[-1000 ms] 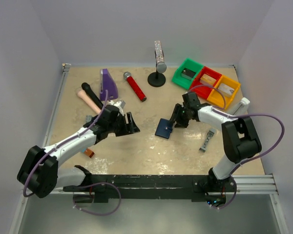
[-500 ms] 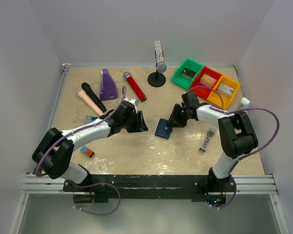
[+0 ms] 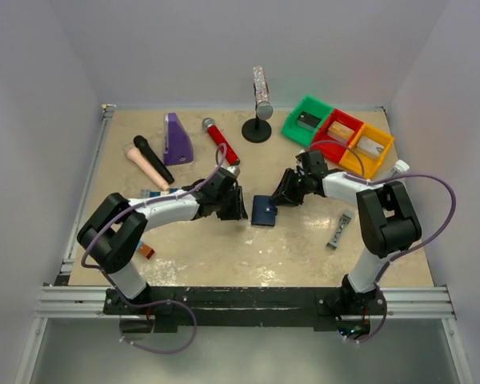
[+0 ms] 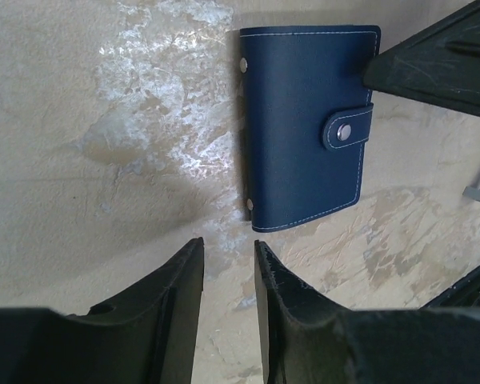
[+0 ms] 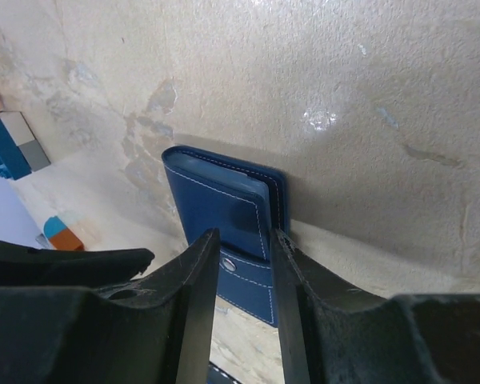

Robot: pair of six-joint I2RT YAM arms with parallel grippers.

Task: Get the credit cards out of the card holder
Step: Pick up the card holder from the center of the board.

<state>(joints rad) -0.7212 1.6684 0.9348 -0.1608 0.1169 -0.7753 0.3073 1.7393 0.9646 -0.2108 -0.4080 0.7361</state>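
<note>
The card holder [image 3: 264, 211] now lies nearly square to the table [image 3: 224, 252] edges, where a second ago it sat cornerwise like a diamond, and it has shifted slightly to the left. It is at mid-table between the two arms, flat, closed, dark outer face up.

In the left wrist view its long axis runs straight away from the fingers. The spine edge with two small rivets is on the left, and the snap tab [image 4: 348, 130] wraps over the right edge and is fastened.

The right gripper [image 3: 282, 196] has stayed at the holder's far right corner. Its fingers are a narrow gap apart, down over the tab edge. I cannot tell whether they pinch anything.

The left gripper [image 3: 240, 208] has swung in from the left side of the table and now sits just beside the holder's left edge. Its fingers are a narrow slot apart with only bare table between them, not touching the holder.

Farther out, a red microphone [image 3: 222, 144] lies behind, and green, red and yellow bins [image 3: 338, 136] stand at the far right.
</note>
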